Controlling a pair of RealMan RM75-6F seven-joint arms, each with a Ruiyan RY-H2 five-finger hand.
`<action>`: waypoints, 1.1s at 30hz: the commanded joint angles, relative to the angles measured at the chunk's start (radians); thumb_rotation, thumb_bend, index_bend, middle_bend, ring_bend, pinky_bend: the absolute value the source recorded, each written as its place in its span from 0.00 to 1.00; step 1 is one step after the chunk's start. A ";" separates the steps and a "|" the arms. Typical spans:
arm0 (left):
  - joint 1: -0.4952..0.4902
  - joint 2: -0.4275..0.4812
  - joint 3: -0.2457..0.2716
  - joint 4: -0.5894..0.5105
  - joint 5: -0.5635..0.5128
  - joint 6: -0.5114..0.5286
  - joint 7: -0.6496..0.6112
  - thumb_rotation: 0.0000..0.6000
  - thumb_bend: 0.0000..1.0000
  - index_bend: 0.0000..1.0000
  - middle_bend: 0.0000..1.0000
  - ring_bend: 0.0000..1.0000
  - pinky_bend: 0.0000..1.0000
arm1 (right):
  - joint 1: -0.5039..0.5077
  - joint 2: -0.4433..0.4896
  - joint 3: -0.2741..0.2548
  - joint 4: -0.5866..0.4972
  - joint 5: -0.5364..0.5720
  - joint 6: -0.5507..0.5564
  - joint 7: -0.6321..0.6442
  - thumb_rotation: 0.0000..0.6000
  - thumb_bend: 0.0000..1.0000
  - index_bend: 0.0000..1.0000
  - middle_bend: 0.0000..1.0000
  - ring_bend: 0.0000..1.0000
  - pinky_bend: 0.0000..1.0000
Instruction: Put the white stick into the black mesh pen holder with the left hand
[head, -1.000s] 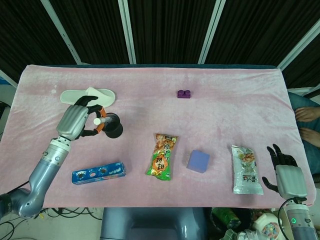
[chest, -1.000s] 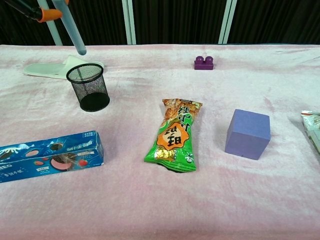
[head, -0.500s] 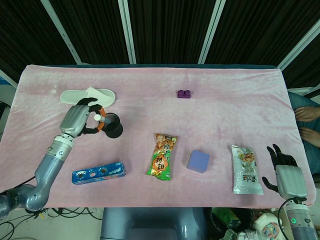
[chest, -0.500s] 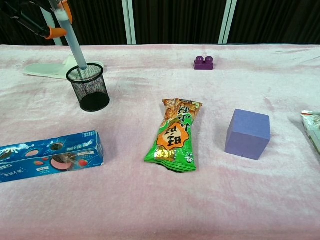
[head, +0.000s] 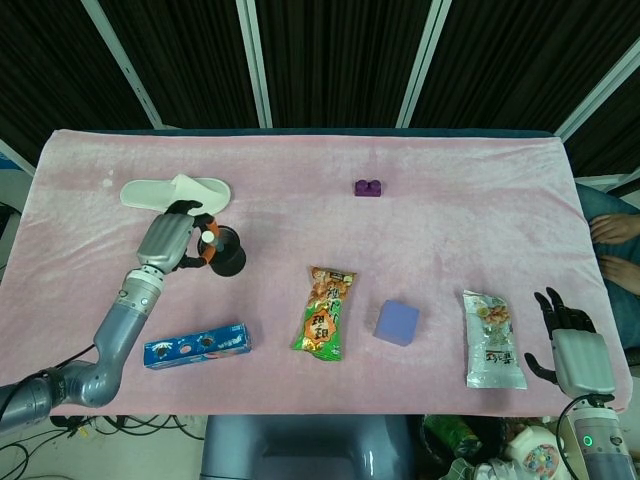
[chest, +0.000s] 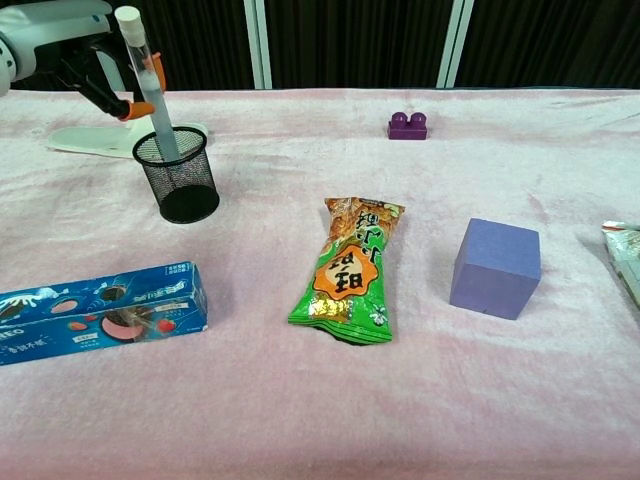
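While left hand (chest: 75, 45) grips, slim white stick (chest: 147, 85) enters round mesh holder (chest: 178, 178).

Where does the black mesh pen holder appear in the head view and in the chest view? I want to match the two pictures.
Head view: the black mesh pen holder stands left of centre, just right of the left hand.
Chest view: the holder stands upper left, with the white stick standing in it.
Shared landmark: the white slipper lies just behind the holder in both views.
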 joint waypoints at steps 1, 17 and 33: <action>-0.012 -0.017 0.003 0.016 -0.016 0.000 0.025 1.00 0.40 0.65 0.56 0.14 0.12 | 0.000 0.000 0.000 0.000 0.000 0.000 0.000 1.00 0.18 0.03 0.03 0.19 0.16; -0.048 -0.066 0.038 0.059 -0.067 0.014 0.172 1.00 0.40 0.65 0.56 0.14 0.11 | 0.001 0.002 0.000 -0.001 0.003 -0.004 0.000 1.00 0.18 0.03 0.03 0.19 0.16; -0.060 -0.107 0.048 0.124 -0.083 0.012 0.214 1.00 0.40 0.60 0.53 0.14 0.11 | 0.001 0.001 0.000 -0.001 0.003 -0.003 -0.001 1.00 0.18 0.03 0.03 0.19 0.16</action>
